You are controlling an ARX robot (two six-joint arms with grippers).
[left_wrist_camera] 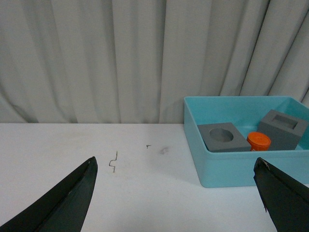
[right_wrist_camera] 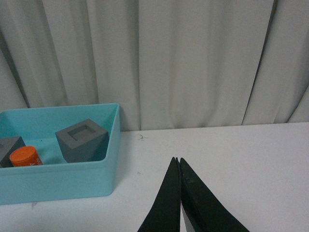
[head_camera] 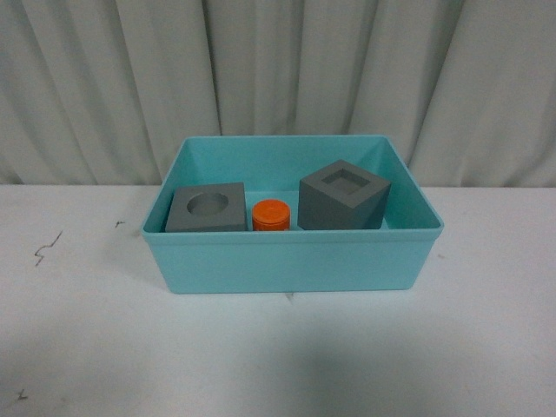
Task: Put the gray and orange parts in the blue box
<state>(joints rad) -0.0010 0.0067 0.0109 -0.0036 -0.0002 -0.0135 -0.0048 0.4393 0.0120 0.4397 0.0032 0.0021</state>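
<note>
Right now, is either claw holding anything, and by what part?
Nothing held. Left claw is open and empty; right claw is shut on nothing. Both cubes and the cylinder sit in the box.

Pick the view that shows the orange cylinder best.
Front view: the orange cylinder sits centered in the blue box, between the gray cubes. The left wrist view shows it off to the right; in the right wrist view it lies near the frame edge.

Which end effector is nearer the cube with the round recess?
Left, judging by the wrist views. The left end effector sits open on that side of the blue box, nearest the round-recess cube. The right end effector, shut, is beyond the box's opposite wall.
</note>
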